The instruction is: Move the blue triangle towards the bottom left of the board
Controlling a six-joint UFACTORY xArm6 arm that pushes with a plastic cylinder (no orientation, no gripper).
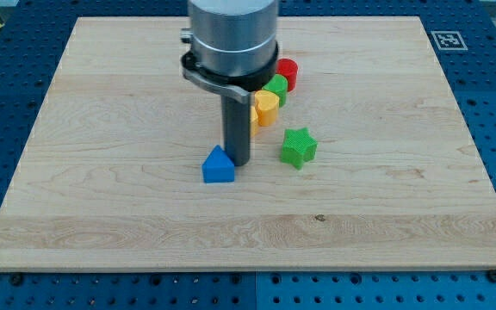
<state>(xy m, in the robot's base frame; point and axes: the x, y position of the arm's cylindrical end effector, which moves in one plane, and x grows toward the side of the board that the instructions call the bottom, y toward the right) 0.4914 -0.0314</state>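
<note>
Wooden board (102, 215), blue triangle (218, 166) mid-board, my tip (238, 163) touching its right

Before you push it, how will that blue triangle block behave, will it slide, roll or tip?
The blue triangle looks rigid and squat with a flat base, so it probably slides rather than rolls or tips. My tip sits off its right edge, so it may pivot. The wooden board looks smooth.

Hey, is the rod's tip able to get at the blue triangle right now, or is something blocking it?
Probably yes. My tip sits right beside the blue triangle, on its right, with nothing between them.
</note>
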